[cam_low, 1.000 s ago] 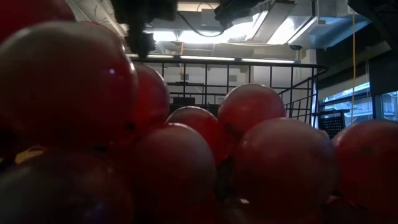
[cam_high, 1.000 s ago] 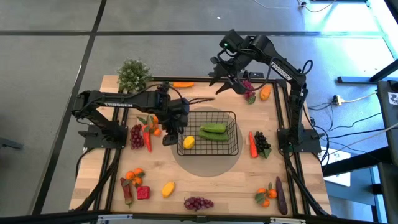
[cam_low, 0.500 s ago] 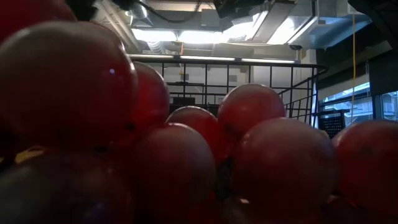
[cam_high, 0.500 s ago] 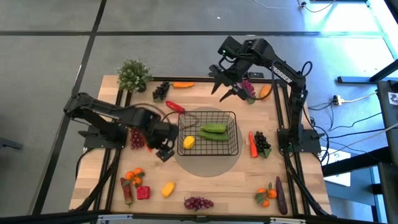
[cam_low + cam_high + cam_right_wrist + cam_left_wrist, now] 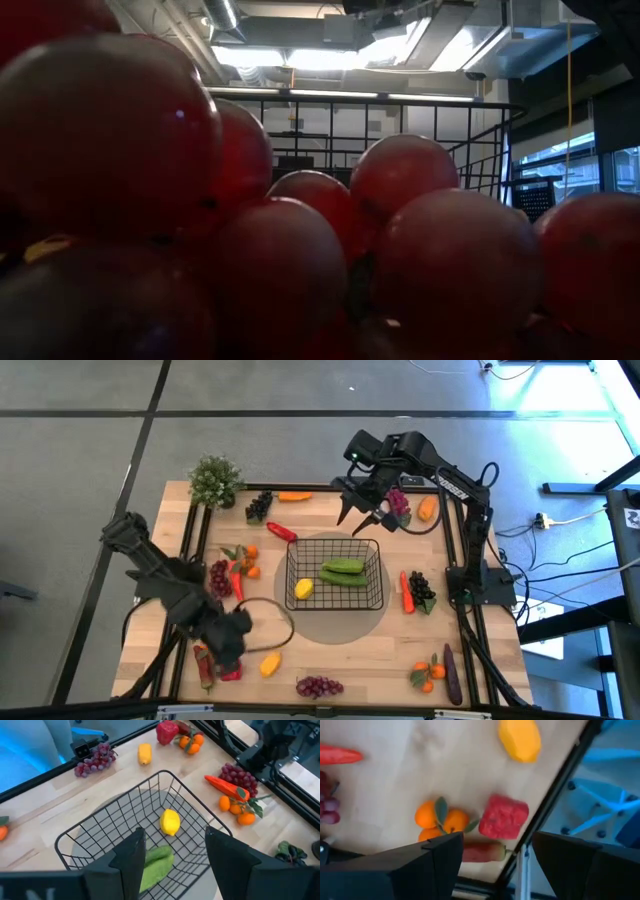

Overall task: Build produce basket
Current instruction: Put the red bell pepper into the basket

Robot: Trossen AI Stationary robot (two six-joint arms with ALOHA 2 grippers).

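The black wire basket (image 5: pixel 335 573) stands mid-table on a grey round mat and holds two green cucumbers (image 5: pixel 343 572) and a yellow lemon (image 5: pixel 303 588); it also shows in the right wrist view (image 5: pixel 125 835). My left gripper (image 5: pixel 232 648) is open and empty above the near-left corner, over oranges (image 5: pixel 440 820), a red block-shaped fruit (image 5: pixel 504 817) and a red pepper (image 5: pixel 482 852). My right gripper (image 5: pixel 360 518) is open and empty, above the basket's far edge. Red grapes (image 5: pixel 250 230) fill the low view, with the basket (image 5: pixel 400 130) behind them.
A potted plant (image 5: pixel 214 480), dark grapes (image 5: pixel 258 507), a carrot (image 5: pixel 293 496) and a red pepper (image 5: pixel 281 531) lie far left. Grapes and oranges (image 5: pixel 228 572) lie left of the basket. A lemon (image 5: pixel 270 663) and purple grapes (image 5: pixel 318 686) lie near. More produce (image 5: pixel 415 592) lies right.
My left gripper has swung from the basket's left side toward the table's near-left corner and now hangs over the oranges and red fruit there. My right gripper has moved a little toward the near edge and the basket's far rim. The produce lies as before.
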